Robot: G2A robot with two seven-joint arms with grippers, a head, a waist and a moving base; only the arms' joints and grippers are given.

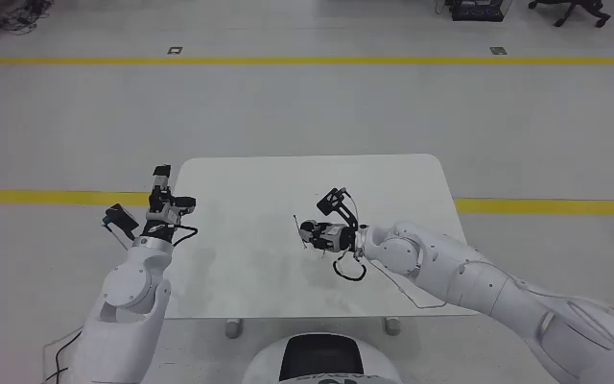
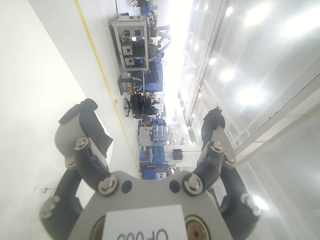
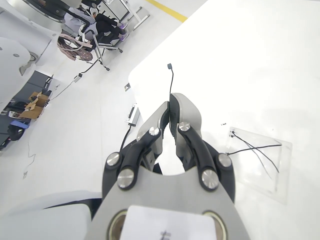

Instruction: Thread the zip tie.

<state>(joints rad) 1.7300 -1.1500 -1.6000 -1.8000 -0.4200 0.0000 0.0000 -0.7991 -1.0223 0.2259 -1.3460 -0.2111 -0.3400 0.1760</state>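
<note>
— Above the middle of the bench (image 1: 288, 182): what is entered first?
— Item 1: right tool (image 3: 170, 101), clenched on the zip tie (image 3: 172, 81). The strap is pinched between the pads. The head end sticks out past the fingertips, raised clear of the bench top. Likely reason: the head is left exposed so that the tail can be brought round to it.
— And at the bench's left edge?
— Item 2: left tool (image 2: 150, 112), released, nothing in it, aimed level along the bench's edge. It appears to be on standby, well apart from the tie.
— Any containers on the bench?
— Item 3: one clear, shallow tray (image 3: 285, 171), lying flat on the bench. Contents: spare zip ties (image 3: 255, 148), black, crossed over one another. At least two; the exact count cannot be told. Probably kept there as stock.
— Status of the task?
— Tie lifted off the bench, no loop formed, threading not yet done.
</note>
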